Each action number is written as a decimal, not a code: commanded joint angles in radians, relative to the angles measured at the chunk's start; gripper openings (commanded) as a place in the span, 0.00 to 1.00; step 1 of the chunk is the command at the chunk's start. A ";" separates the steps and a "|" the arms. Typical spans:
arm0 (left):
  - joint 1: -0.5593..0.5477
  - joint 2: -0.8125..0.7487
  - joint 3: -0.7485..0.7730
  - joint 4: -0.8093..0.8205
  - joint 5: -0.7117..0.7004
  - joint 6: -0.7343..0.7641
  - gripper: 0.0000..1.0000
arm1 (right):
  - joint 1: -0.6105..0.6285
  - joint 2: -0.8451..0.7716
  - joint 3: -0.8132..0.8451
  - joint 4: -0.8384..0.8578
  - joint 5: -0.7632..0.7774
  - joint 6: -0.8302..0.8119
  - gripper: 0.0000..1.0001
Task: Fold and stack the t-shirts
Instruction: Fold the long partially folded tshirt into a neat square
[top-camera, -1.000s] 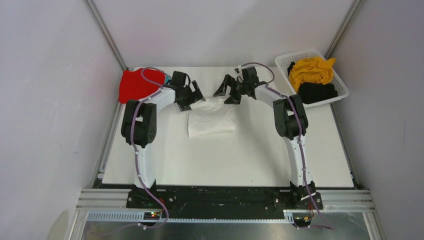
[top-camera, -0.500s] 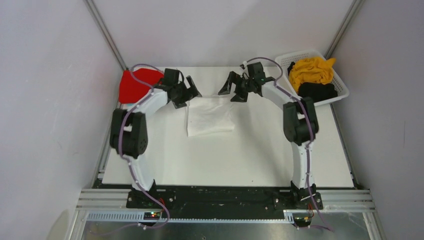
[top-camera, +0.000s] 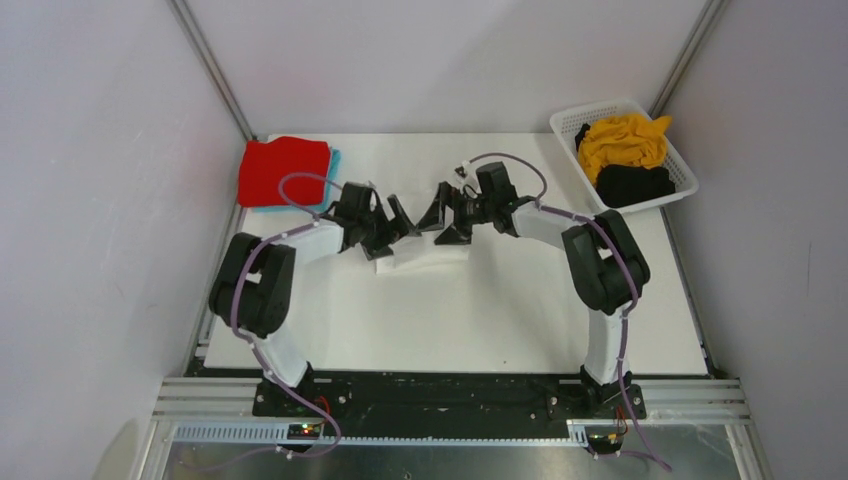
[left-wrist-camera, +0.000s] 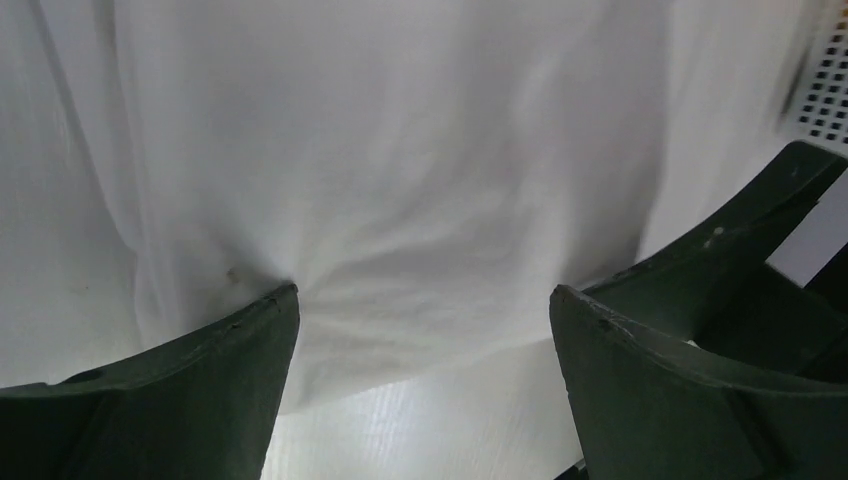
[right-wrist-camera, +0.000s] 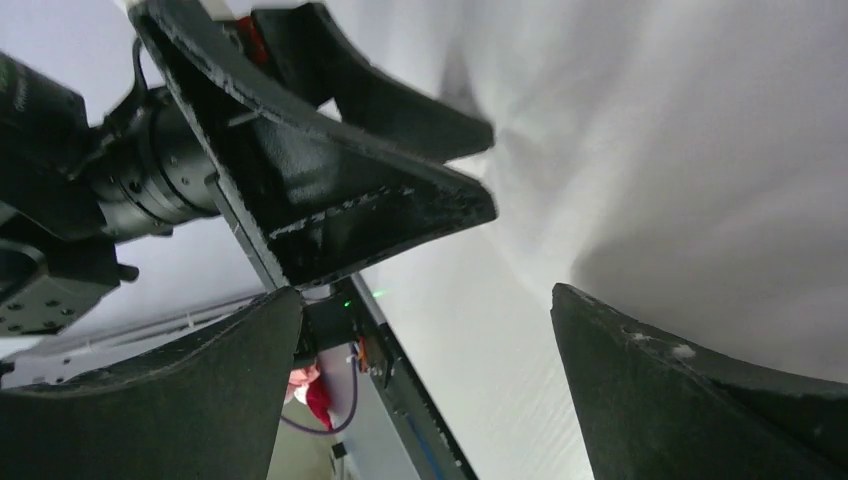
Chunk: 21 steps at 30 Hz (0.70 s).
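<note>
The white t-shirt (top-camera: 425, 258) lies folded near the middle of the surface (top-camera: 450, 320), and both arms reach over its middle and near part. The left claw (top-camera: 390, 235) is wide open over the shirt's left part. In the left wrist view, the cloth fills the gap between its jaws, and one tip presses into the fabric where creases fan out. The right claw (top-camera: 445, 225) is also wide open, just beside the left one, over the shirt's right part. In the right wrist view, white cloth spreads between its jaws and the left claw's dark jaws stand close in front. Neither claw grips anything.

At the far left corner of the surface, the red t-shirt (top-camera: 283, 170) lies folded flat. It sits on the light blue t-shirt (top-camera: 335, 158), which shows only as a thin strip along the red one's right and near sides. At the far right corner stands a white basket (top-camera: 566, 121). It holds the mustard yellow t-shirt (top-camera: 625, 138), crumpled, and the black t-shirt (top-camera: 635, 185), bunched on the near side of it
</note>
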 joint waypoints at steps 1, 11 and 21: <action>0.003 0.073 -0.080 0.182 0.107 -0.078 1.00 | -0.042 0.074 -0.060 0.112 0.007 0.062 0.99; 0.060 0.004 -0.268 0.199 0.026 -0.048 1.00 | -0.145 0.060 -0.258 0.120 0.084 0.013 1.00; 0.064 -0.227 -0.262 0.114 0.039 0.008 1.00 | -0.190 -0.202 -0.312 0.018 0.127 -0.076 0.99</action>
